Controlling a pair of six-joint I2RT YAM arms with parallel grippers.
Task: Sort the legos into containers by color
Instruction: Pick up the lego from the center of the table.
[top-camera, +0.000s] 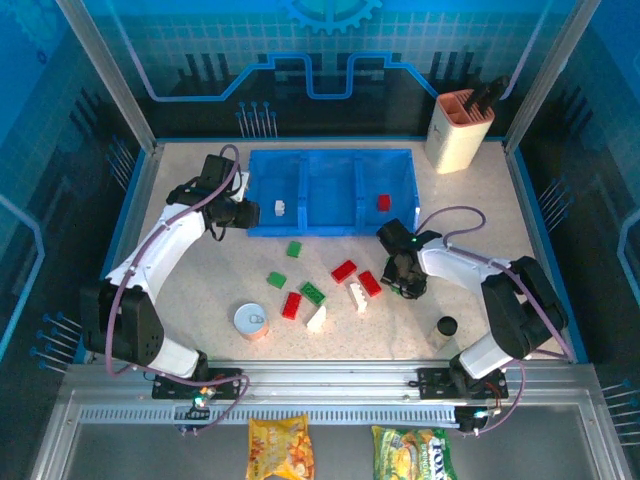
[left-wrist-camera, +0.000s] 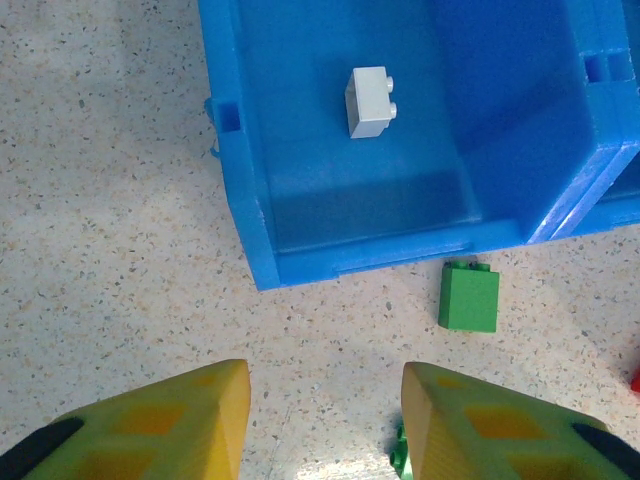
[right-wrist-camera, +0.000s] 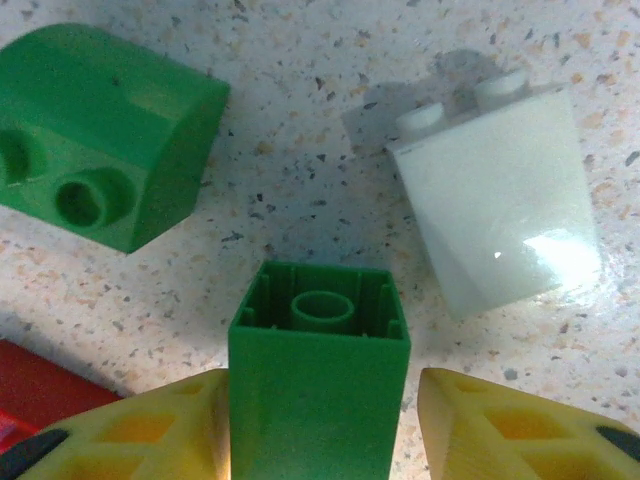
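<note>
The blue three-compartment tray (top-camera: 330, 165) holds a white lego (top-camera: 279, 208) in its left bin and a red lego (top-camera: 383, 202) in its right bin. Red, green and white legos lie loose in front of it. My right gripper (top-camera: 398, 278) is low over them. Its jaws (right-wrist-camera: 325, 400) stand open around a green lego (right-wrist-camera: 320, 350): the left finger touches it and a thin gap shows at the right finger. A rounded green lego (right-wrist-camera: 100, 140) and a white sloped lego (right-wrist-camera: 495, 200) lie just beyond. My left gripper (top-camera: 250, 212) (left-wrist-camera: 325, 410) is open and empty by the tray's (left-wrist-camera: 240, 190) front left corner.
A tin can (top-camera: 250, 321) stands near the front left and a black-capped bottle (top-camera: 446, 327) near the right arm. A beige knife block (top-camera: 460, 130) stands at the back right. A green lego (left-wrist-camera: 468, 297) lies just before the tray wall.
</note>
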